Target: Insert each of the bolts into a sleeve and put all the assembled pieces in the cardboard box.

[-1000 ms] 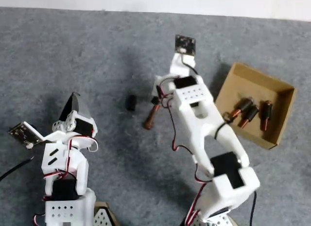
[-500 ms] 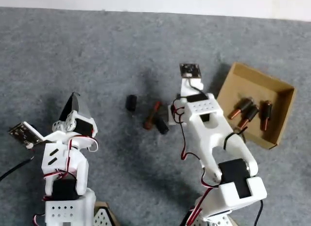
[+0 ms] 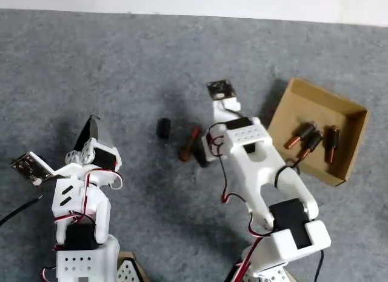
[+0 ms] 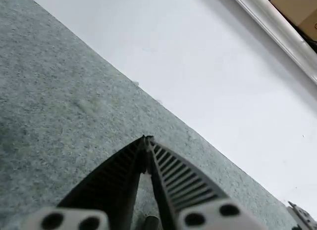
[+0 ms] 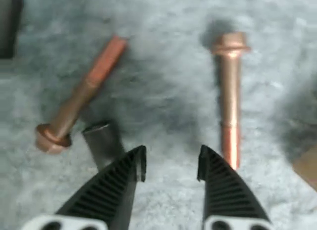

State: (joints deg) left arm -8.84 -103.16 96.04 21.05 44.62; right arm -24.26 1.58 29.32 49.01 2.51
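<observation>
While my right gripper (image 5: pixel 172 158) hangs open and empty between one bolt (image 5: pixel 81 94) and another bolt (image 5: pixel 230 101), closing now could catch neither and knock the sleeve (image 5: pixel 101 140) just beside my finger away; my left gripper (image 4: pixel 146 143) rests closed, empty.

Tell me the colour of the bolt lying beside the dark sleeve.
Coppery reddish brown; the bolt shows best in the right wrist view.

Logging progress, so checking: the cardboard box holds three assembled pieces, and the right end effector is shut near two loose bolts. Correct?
Not quite. The right end effector is open, not shut, near the two loose bolts; the right wrist view shows it. The cardboard box does hold three assembled pieces.
</observation>
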